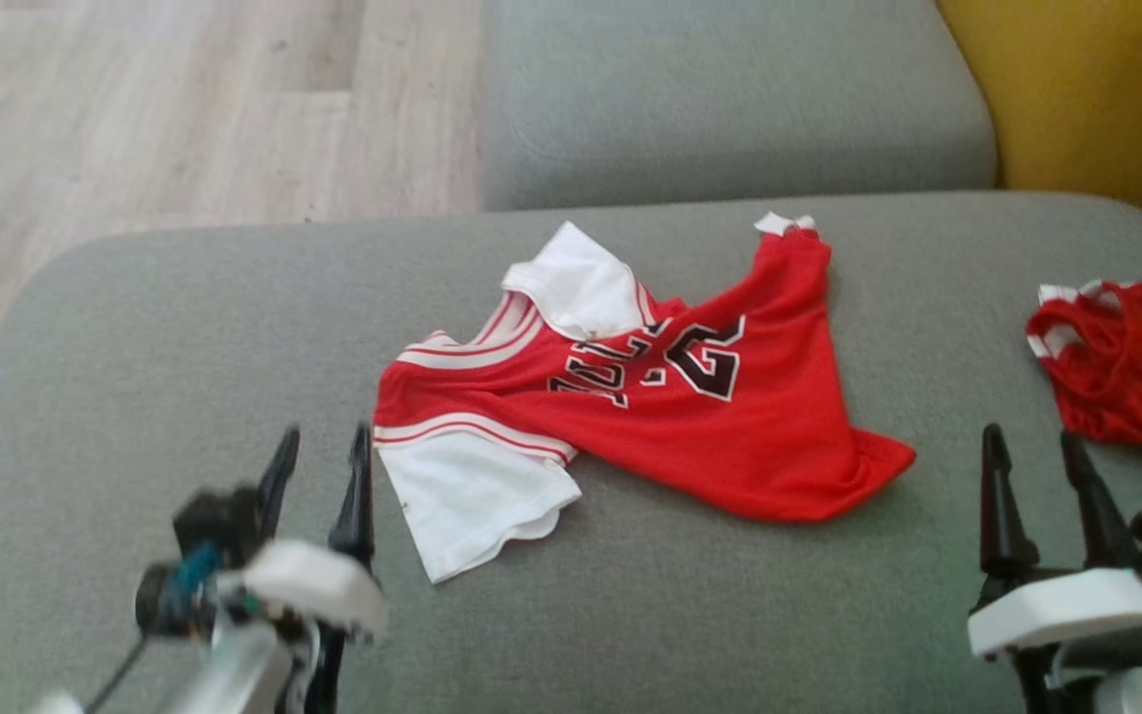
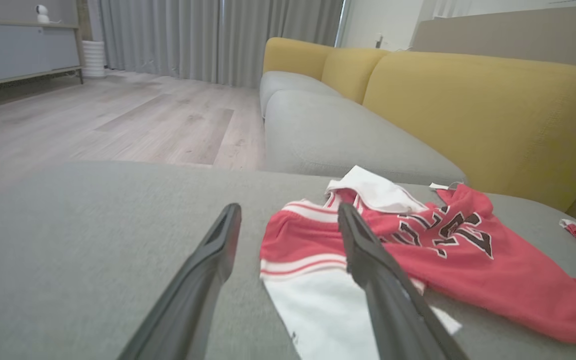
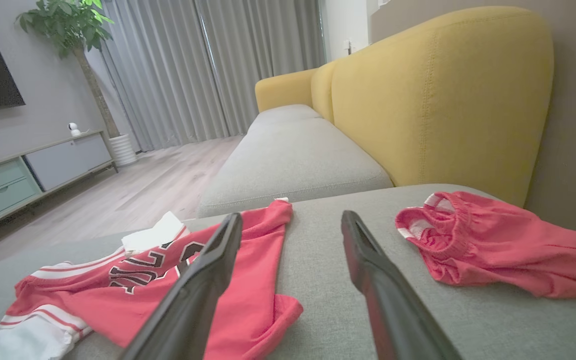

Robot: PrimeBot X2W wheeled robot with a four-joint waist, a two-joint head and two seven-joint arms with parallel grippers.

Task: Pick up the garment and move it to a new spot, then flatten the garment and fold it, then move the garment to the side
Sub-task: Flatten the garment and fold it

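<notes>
**Jersey crumpled mid-seat, flattening is the step in hand**

Broad grey fabric sofa seat [image 1: 184, 327] carries everything. The yellow upholstered backrest [image 1: 1077, 89] is at the far right.

Red mesh basketball jersey with white sleeves and dark lettering [image 1: 710, 426] lies near the seat's middle, crumpled. The far white sleeve is folded back over the chest, the hem is bunched to a point toward the right, and the lettering is creased.

Smaller red garment with white trim [image 1: 1136, 377] sits bunched at the right edge, apart from the jersey.

Left tool [image 1: 325, 431] hovers just beside the near white sleeve [image 1: 472, 496], fingers spread, holding nothing. Right tool [image 1: 1032, 433] stands between the jersey's hem point and the smaller garment, likewise spread and empty.

Judgement: the jersey looks placed, so flattening comes next.
- Turn the folded-back sleeve outward first.
- Pinch single layers at opposite ends: left tool on the shoulder edge, right tool on the bunched hem corner.
- Draw them apart low over the seat so the creases pull out.
- Keep the right tool off the smaller garment.
</notes>
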